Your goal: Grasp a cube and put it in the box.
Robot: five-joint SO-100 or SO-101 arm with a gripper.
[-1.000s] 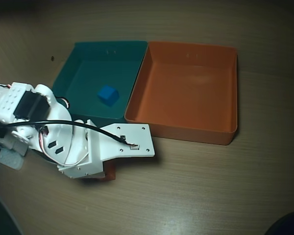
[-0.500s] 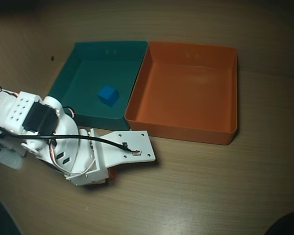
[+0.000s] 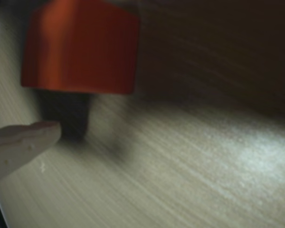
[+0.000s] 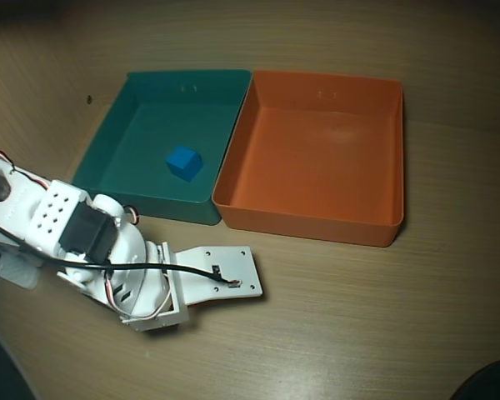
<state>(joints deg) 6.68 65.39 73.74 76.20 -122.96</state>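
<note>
The orange cube [image 3: 80,47] fills the upper left of the blurred wrist view, close to the camera, with a dark patch right beneath it. One white fingertip [image 3: 28,140] of my gripper [image 3: 66,111] reaches in from the left edge, just below the cube; the other finger does not show. I cannot tell whether the jaws hold the cube. In the overhead view the arm [image 4: 92,242] lies low at the lower left and its wrist plate [image 4: 217,279] hides the gripper and the cube. The orange box [image 4: 317,221] stands beyond it to the upper right, with nothing inside.
A teal tray [image 4: 142,117] stands against the orange box's left wall and holds a small blue cube [image 4: 184,162]. The wooden table [image 4: 358,325] is bare in front of the trays. A dark object [image 4: 492,385] sits at the lower right corner.
</note>
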